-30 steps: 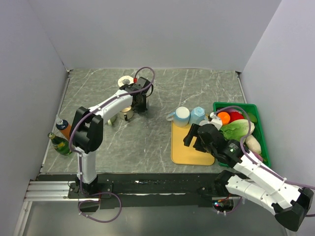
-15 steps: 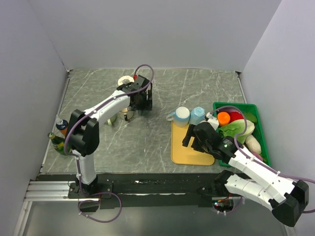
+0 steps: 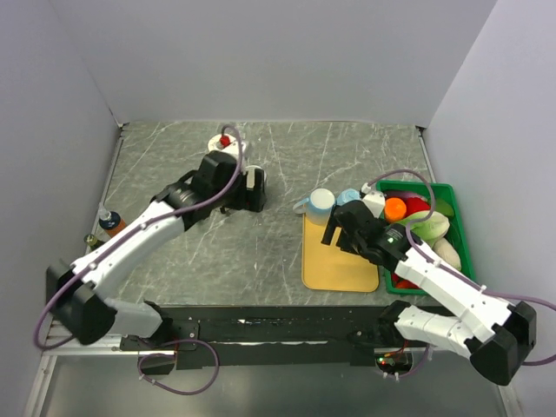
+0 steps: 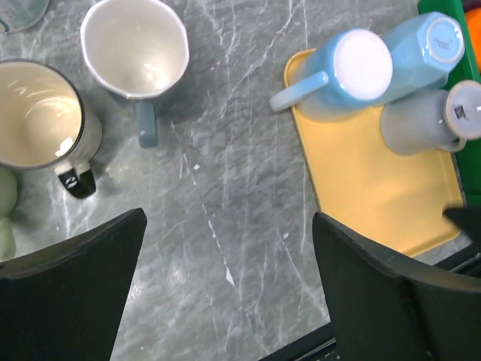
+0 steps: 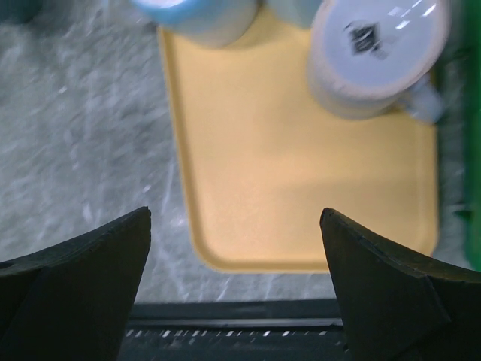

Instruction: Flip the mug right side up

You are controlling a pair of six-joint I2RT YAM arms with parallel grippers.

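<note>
Five mugs total: two upright, three upside down.

Upright pair sits on the far-left part of the desk (image 3: 287, 156). The cream mug (image 4: 37, 113) has a black handle and the white mug (image 4: 135, 47) a grey-blue one. They stand just beside each other, both mouths up and empty.

The upside-down three are along the far edge of the one yellow board (image 3: 334, 269), which lies by the desk's near-right corner. The blue mug (image 4: 349, 68) straddles the board's far-left corner with its handle out over the desk. The pale mug (image 4: 430, 43) looks to be touching it. The grey mug (image 5: 376, 49) is on the board's far-right corner, just beside the pale one and next to the bin.

Left gripper (image 4: 229, 218): jaws spread wide, nothing between them. It hangs over bare desk between the upright pair and the board.

Right gripper (image 5: 234, 214): jaws also wide apart and empty. It hangs over the board, near the grey mug and not touching it.

One green bin (image 3: 466, 239) sits at the right edge, touching the board, with mixed vegetables inside. Two bottles (image 3: 110, 221) stand at the left edge, one half hidden by the left arm.
</note>
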